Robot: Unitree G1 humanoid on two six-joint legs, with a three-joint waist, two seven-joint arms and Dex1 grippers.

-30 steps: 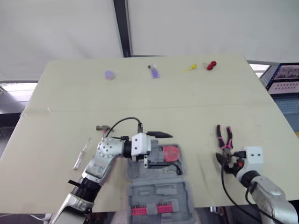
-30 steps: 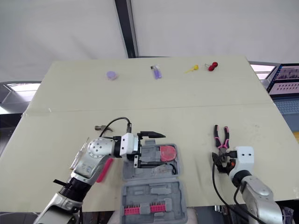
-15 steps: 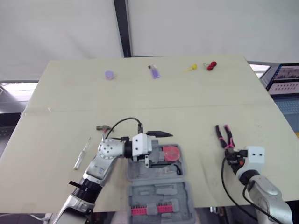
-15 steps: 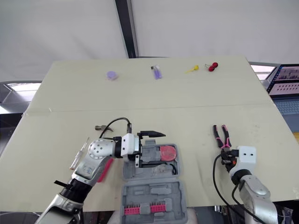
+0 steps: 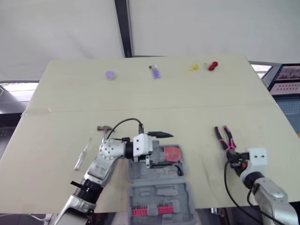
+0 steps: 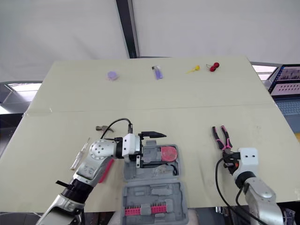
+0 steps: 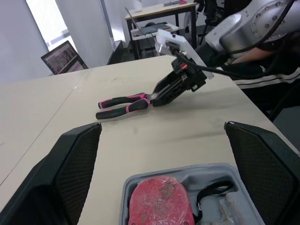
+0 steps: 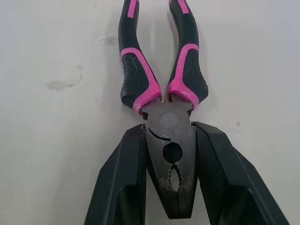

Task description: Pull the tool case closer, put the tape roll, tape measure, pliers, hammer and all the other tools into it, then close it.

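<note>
Right gripper (image 8: 171,132) has its two fingers clamped on either side of the head of the pliers (image 8: 171,119). The pliers lie flat on the table (image 5: 187,103), to the right of the open tool case (image 5: 140,174) and apart from it. Left gripper (image 7: 161,127) is spread wide and holds nothing, positioned just above the tray of that case.

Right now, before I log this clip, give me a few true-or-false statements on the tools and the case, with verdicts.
The tool case is open. True.
The pliers lie in the case. False: they lie on the table, with the head held by the right gripper.
The left gripper is open above the case. True.
The red tape measure lies on the bare table. False: it sits in the case.
</note>
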